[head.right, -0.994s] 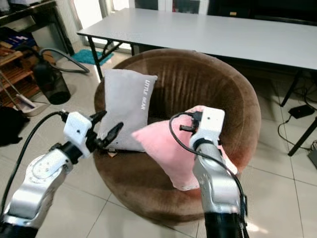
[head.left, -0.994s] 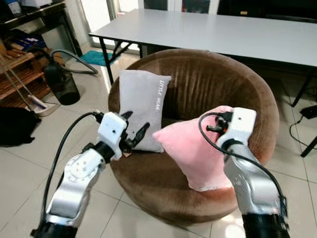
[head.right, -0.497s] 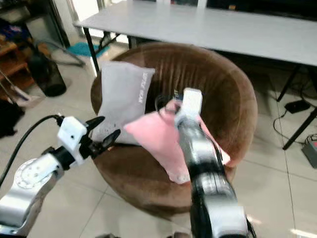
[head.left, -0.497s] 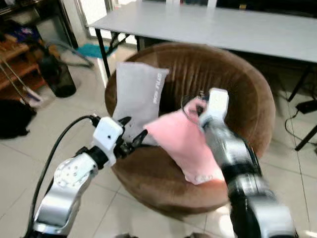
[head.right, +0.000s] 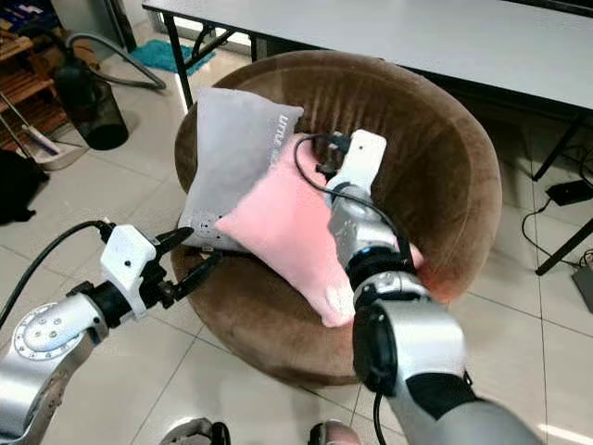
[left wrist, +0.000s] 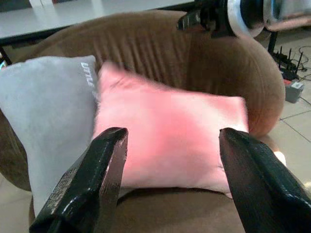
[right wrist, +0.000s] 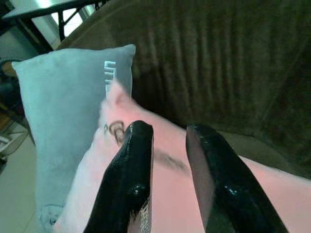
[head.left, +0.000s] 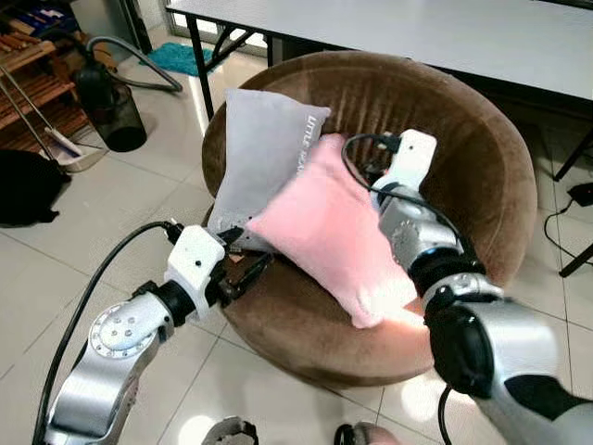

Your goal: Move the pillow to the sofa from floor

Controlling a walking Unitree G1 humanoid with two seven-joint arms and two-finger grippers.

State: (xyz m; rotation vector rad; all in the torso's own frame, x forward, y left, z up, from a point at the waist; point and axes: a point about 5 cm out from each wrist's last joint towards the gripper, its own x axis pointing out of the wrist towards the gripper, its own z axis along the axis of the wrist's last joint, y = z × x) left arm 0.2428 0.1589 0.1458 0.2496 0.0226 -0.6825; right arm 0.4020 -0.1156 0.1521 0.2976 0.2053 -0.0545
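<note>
Pillow (head.left: 329, 232): pink, lies on the sofa (head.left: 482, 148), leaning on a grey cushion (head.left: 264, 148).
Handling: you likely have a light, soft, floppy load — pinch a corner or edge.
Right gripper (right wrist: 167, 160): narrow gap over its top; grip unclear.
Left gripper (left wrist: 170, 160): spread wide, empty.

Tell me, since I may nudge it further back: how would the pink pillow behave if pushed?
The pink pillow looks plump and soft, so it would probably dent and flop rather than slide stiffly. Leaning against the grey pillow on the brown sofa, it likely shoves that one too.
</note>
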